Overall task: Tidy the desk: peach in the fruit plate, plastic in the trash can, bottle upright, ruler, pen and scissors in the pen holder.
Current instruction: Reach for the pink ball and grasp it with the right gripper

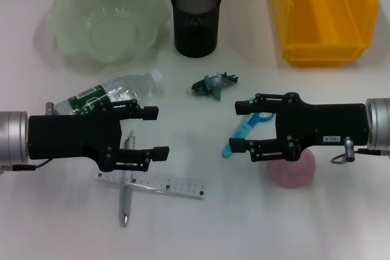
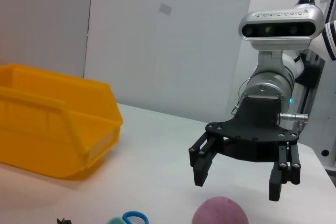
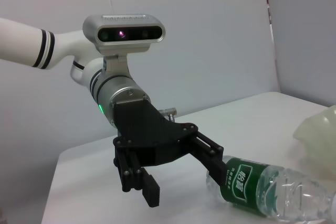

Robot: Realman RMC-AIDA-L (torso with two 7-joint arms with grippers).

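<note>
While both claws hang spread and empty in the head view, the right gripper (image 1: pixel 238 126) sits over the peach (image 1: pixel 294 168) and scissors (image 1: pixel 244 130); the left gripper (image 1: pixel 159 131) over the bottle (image 1: pixel 116 94).

From the left wrist, the peach (image 2: pixel 220 211) lies below the right gripper's jaws: descend straight, centred.

From the right wrist, the bottle (image 3: pixel 265 188) lies flat.
</note>
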